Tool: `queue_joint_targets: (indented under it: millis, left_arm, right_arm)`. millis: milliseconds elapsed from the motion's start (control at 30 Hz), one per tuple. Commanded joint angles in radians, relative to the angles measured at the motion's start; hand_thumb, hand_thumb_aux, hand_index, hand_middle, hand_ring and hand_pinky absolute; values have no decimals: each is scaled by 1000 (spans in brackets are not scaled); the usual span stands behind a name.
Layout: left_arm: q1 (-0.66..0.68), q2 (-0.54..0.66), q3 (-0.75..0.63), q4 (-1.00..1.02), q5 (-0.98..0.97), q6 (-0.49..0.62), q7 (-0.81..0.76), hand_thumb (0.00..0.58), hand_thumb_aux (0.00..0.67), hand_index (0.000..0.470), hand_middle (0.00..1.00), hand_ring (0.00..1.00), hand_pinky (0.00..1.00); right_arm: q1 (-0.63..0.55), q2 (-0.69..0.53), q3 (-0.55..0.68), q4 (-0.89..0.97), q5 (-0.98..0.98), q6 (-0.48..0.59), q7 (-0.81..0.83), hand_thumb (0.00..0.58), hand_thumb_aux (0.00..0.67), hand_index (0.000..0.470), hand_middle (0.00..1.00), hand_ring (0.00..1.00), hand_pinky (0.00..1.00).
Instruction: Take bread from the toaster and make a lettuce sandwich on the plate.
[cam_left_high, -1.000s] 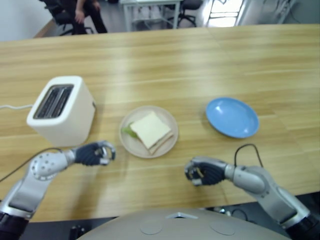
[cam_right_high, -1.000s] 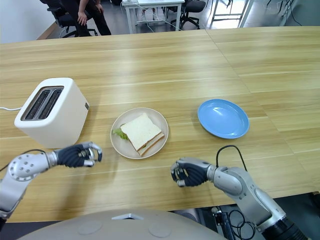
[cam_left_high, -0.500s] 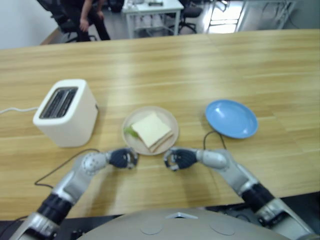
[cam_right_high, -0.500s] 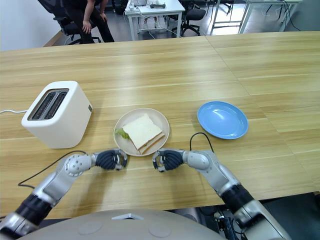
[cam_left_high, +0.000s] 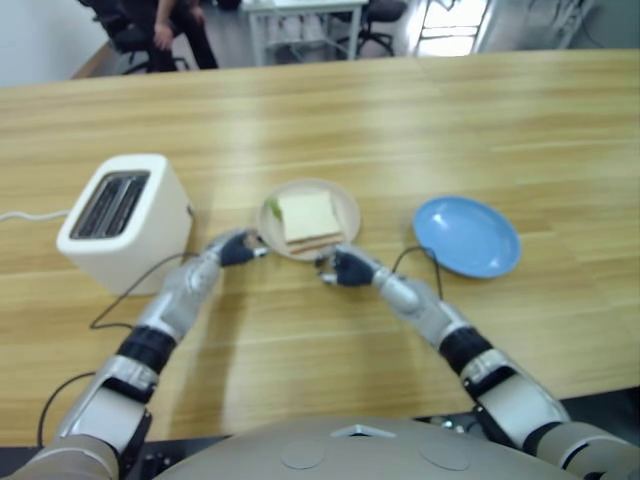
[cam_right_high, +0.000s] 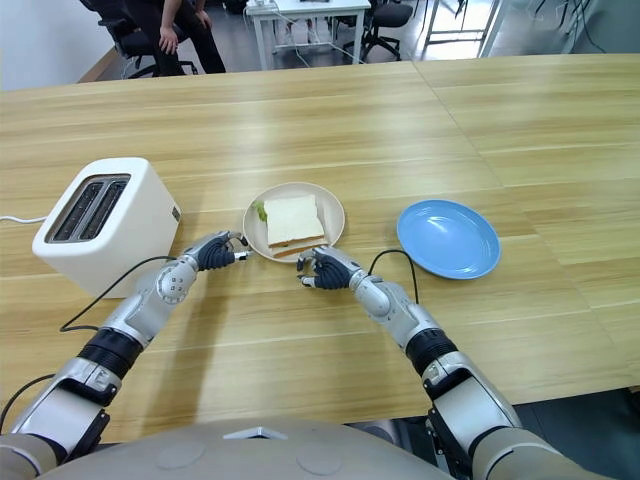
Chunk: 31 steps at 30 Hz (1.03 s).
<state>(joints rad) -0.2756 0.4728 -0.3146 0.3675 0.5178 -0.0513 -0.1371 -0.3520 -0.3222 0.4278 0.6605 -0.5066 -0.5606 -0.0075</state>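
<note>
Wooden table (cam_right_high: 300, 120): toaster (cam_right_high: 100, 225), plated sandwich (cam_right_high: 294, 219)

A wooden table (cam_right_high: 400, 110) bears a toaster (cam_right_high: 100, 225), tan plate (cam_right_high: 337, 217) and blue plate (cam_right_high: 448, 238).

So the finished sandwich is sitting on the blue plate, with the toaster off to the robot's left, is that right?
Not quite. The sandwich sits on the beige plate, as the right eye view shows; the blue plate lies to its right. The toaster is indeed off to the robot's left.
</note>
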Motion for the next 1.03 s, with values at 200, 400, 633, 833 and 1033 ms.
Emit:
queue_joint_targets:
  millis: [200, 400, 633, 833, 1033]
  left_arm:
    - [79, -154, 278, -223, -417, -86, -14, 0, 0, 0, 0, 0, 0]
    - [-16, -295, 359, -55, -514, -213, 60, 0, 0, 0, 0, 0, 0]
    - [-167, -361, 432, 191, -583, -362, 88, 0, 0, 0, 0, 0, 0]
    - [-208, -375, 435, 282, -580, -433, 82, 0, 0, 0, 0, 0, 0]
    - [-221, -374, 440, 328, -588, -461, 75, 0, 0, 0, 0, 0, 0]
  right_arm:
    - [174, -62, -204, -359, 164, -31, -29, 0, 0, 0, 0, 0, 0]
    - [153, 33, -357, -352, 424, 9, 1, 0, 0, 0, 0, 0, 0]
    - [54, 130, -478, -182, 615, -2, 72, 0, 0, 0, 0, 0, 0]
    - [12, 148, -499, -100, 606, -35, 94, 0, 0, 0, 0, 0, 0]
    - [-4, 157, -505, -43, 594, -50, 102, 0, 0, 0, 0, 0, 0]
